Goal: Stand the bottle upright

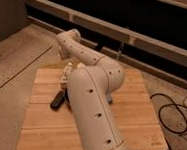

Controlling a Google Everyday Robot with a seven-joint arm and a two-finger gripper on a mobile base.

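Note:
The bottle (65,73), small and pale cream-white, is on the wooden table (132,119) near its back left, right beside my arm; I cannot tell if it is upright. My white arm (91,109) rises from the bottom, bends at an elbow (109,76) and reaches back left to a joint (68,39) above the bottle. My gripper is below that joint, over the back left of the table near the bottle.
A black oblong bar (58,100) lies left of the arm, with a dark sliver of another object (69,104) against the arm. Black cables (175,116) lie on the floor to the right. A ledge and dark wall (141,34) run behind the table.

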